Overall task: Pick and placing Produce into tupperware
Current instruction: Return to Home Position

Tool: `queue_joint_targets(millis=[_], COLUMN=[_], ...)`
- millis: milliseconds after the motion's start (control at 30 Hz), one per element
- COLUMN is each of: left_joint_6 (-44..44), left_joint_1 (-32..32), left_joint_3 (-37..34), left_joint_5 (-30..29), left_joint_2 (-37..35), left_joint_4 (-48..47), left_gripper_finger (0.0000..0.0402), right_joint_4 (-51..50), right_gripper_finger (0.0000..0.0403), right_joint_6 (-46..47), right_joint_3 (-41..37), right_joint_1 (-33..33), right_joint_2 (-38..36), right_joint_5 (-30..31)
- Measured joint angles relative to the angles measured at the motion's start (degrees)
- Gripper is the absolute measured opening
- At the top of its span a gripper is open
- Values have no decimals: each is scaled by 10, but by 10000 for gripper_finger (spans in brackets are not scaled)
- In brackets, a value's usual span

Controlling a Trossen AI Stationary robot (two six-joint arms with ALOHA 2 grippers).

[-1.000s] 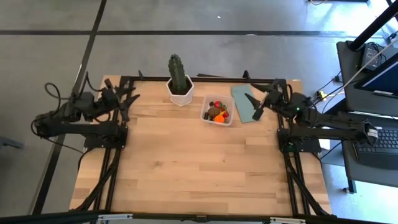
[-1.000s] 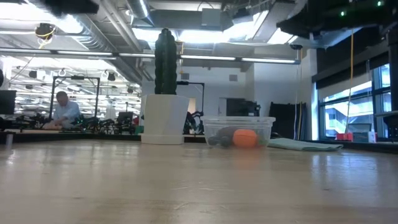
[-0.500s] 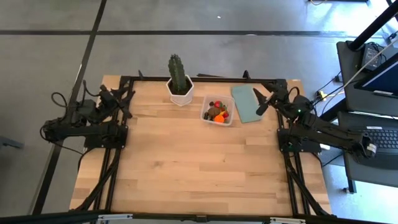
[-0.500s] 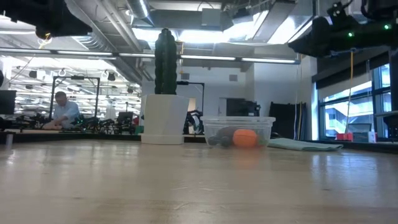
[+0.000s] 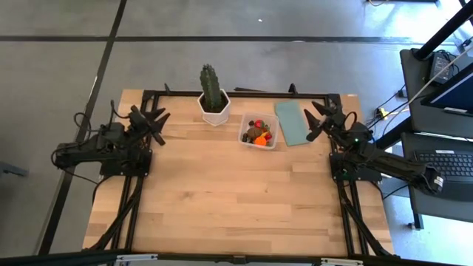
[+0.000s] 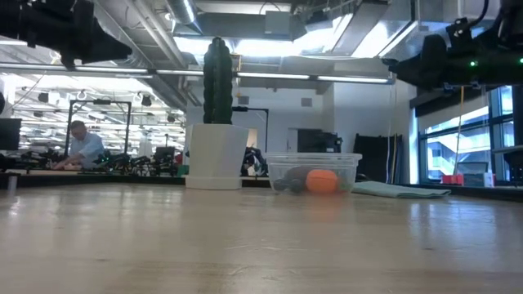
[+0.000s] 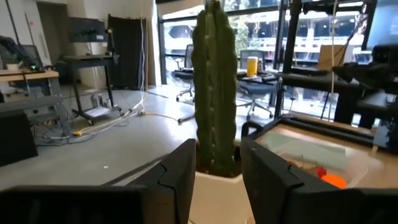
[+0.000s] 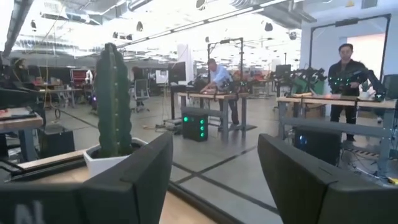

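— Where's the small square clear plastic tupperware (image 5: 242,140)?
— Upright, open-topped, near the green cactus (image 5: 211,87), on its right from above.
— The toy produce (image 5: 259,134)?
— Heaped inside: red strawberries (image 5: 254,123), an orange ball (image 6: 322,180), dark bits.

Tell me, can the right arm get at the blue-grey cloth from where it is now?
Probably yes. The right gripper hangs open just beside the cloth, with nothing standing between them; the tupperware lies on the cloth's far side.

No legible labels, brands or numbers anywhere. Possibly a faint "N" mark low on the right gripper (image 8: 214,171), hard to confirm.
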Motion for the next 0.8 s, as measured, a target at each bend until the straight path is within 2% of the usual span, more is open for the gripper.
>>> queue_joint_targets(millis=[233, 567, 800], left_joint_6=[-10, -11, -12], left_joint_1=[0, 0, 0], left_joint_3=[-38, -121, -138], left_joint_5=[14, 14, 13], left_joint_2=[0, 0, 0], left_joint_4=[18, 122, 134], left_gripper_finger=[107, 86, 70], right_joint_4=[8, 10, 9], right_gripper_finger=[239, 239, 239], right_joint_6=[15, 9, 0], right_joint_3=[-20, -20, -20], right_joint_1=[0, 0, 0], right_joint_2=[-2, -2, -2], right_joint_5=[-5, -7, -7])
